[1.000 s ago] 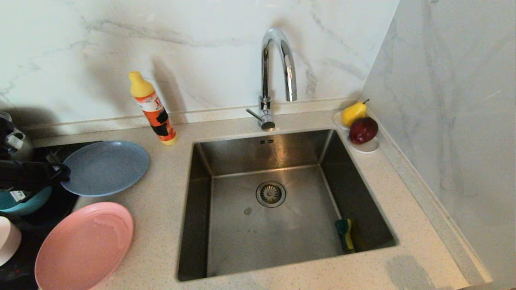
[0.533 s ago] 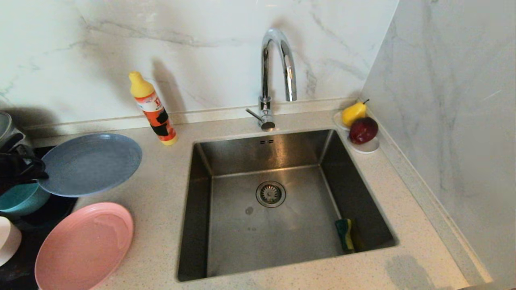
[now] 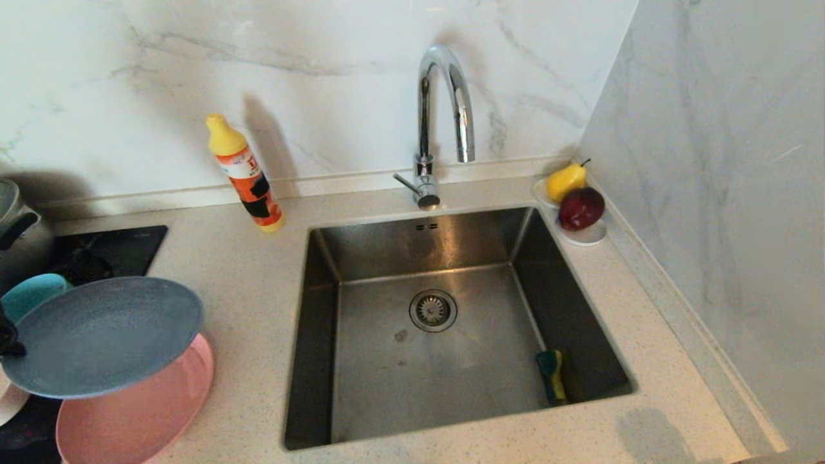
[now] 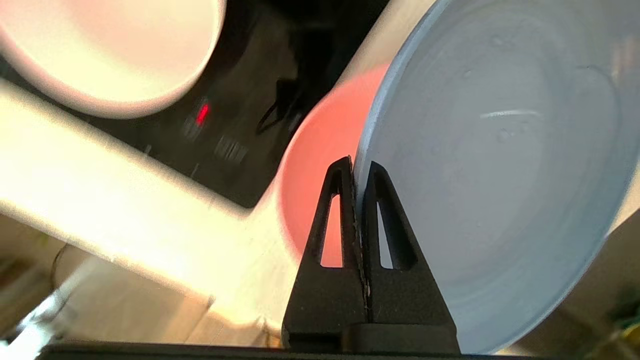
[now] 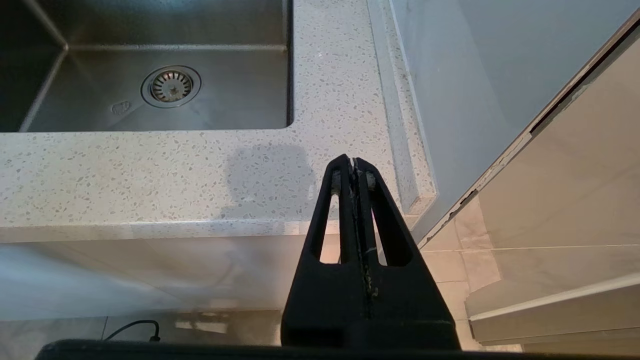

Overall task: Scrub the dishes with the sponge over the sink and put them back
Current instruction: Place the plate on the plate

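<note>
My left gripper (image 4: 356,167) is shut on the rim of the grey-blue plate (image 4: 500,175). That plate (image 3: 103,335) hangs tilted at the counter's left, over the salmon-pink plate (image 3: 148,412). Only the tip of the left gripper (image 3: 9,338) shows at the head view's left edge. The teal bowl (image 3: 32,293) peeks out behind the held plate. The pale bowl (image 4: 110,50) sits on the black cooktop. The sponge (image 3: 552,374) stands on edge in the sink (image 3: 322,290), against its right wall. My right gripper (image 5: 354,167) is shut and empty, parked before the counter's front edge.
A steel pot (image 3: 16,225) and black cooktop (image 3: 109,251) fill the far left. An orange soap bottle (image 3: 245,174) stands behind the sink's left corner, and the faucet (image 3: 441,109) arches over its back. A white dish (image 3: 586,237) with fruit sits in the right corner by the wall.
The left gripper has lifted the grey-blue plate off the counter by the cooktop and carried it toward the front, where it now hangs over the pink plate. The right arm has stayed still.
</note>
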Controlling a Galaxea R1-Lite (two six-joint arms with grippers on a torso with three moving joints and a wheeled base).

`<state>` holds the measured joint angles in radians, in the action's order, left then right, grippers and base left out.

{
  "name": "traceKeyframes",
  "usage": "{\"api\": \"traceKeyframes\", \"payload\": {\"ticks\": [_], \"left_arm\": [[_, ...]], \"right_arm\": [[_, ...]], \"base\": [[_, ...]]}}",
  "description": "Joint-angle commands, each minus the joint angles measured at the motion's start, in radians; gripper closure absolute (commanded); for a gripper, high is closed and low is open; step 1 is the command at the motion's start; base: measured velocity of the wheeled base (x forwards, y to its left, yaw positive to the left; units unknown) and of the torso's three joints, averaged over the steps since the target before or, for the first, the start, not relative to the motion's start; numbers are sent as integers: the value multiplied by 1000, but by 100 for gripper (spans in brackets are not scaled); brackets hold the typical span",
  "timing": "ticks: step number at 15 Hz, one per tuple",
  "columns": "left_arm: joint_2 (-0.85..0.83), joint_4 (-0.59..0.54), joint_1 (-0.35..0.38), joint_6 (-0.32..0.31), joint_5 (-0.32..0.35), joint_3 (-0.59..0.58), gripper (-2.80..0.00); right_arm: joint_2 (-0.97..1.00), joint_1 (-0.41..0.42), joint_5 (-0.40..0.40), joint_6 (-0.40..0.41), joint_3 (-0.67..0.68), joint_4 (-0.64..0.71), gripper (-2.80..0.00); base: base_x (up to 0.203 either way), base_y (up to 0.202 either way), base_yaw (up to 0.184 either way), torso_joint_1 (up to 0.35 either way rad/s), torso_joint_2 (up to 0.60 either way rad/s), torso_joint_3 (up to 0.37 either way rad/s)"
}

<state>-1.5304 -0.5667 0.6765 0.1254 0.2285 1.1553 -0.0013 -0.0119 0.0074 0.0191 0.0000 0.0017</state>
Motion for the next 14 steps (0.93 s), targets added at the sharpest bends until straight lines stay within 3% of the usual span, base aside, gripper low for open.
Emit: {"api": "traceKeyframes", "payload": {"ticks": [1, 4, 8, 14], "left_arm": [[60, -13, 17, -16, 2, -79, 0], [78, -2, 19, -47, 0, -181, 0], [58, 26, 20, -46, 2, -193, 0], [-63, 264, 35, -45, 11, -284, 0]], "right_arm": [[-2, 0, 0, 1, 0, 0, 0], [-2, 0, 0, 1, 0, 0, 0], [-2, 0, 0, 1, 0, 1, 0], [-2, 0, 0, 1, 0, 0, 0]], "base": [[0, 0, 0, 0, 0, 0], [0, 0, 0, 0, 0, 0], [0, 0, 0, 0, 0, 0], [0, 0, 0, 0, 0, 0]]}}
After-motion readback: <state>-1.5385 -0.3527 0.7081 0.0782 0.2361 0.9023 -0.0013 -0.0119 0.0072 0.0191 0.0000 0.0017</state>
